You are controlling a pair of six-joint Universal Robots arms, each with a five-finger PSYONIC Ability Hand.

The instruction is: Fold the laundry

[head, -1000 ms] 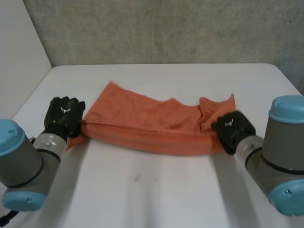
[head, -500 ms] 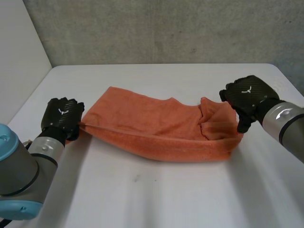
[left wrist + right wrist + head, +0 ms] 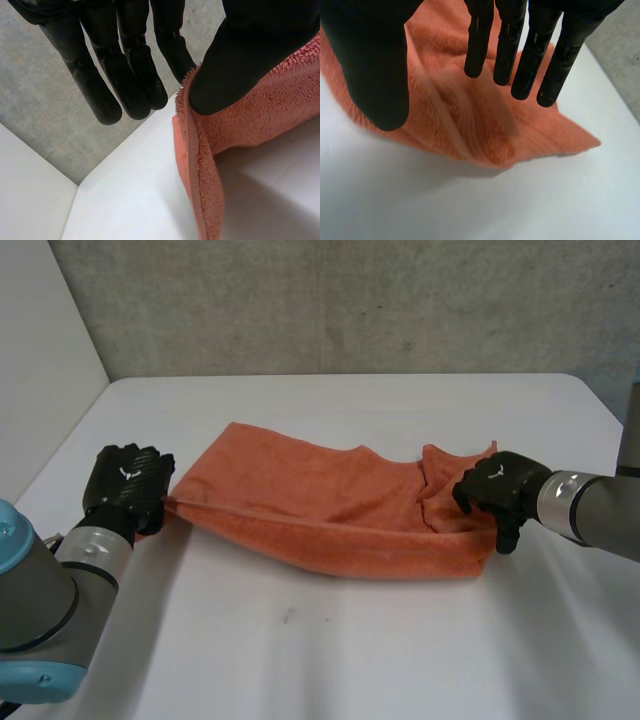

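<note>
1. The only marking we find is a small white emblem [image 3: 128, 472] on the back of each hand in the head view, and it is too small to read.
2. The orange terry towel [image 3: 320, 505] lies stretched lengthwise across the middle of the white surface [image 3: 330, 650]. Its upper layer is rumpled toward its right end.
3. The left hand [image 3: 125, 485] is at the towel's left end. In the left wrist view its thumb [image 3: 235, 60] pinches the towel's edge against the nearest finger, while the other fingers [image 3: 100, 80] stand straight and clear of the cloth.
4. The right hand [image 3: 495, 490] is over the towel's right end. In the right wrist view its fingers [image 3: 510, 45] are straight and spread from the thumb, gripping nothing, with the towel beneath them.
5. We cannot tell whether the right hand touches the cloth. In the head view the left hand covers the towel's left corner.
</note>
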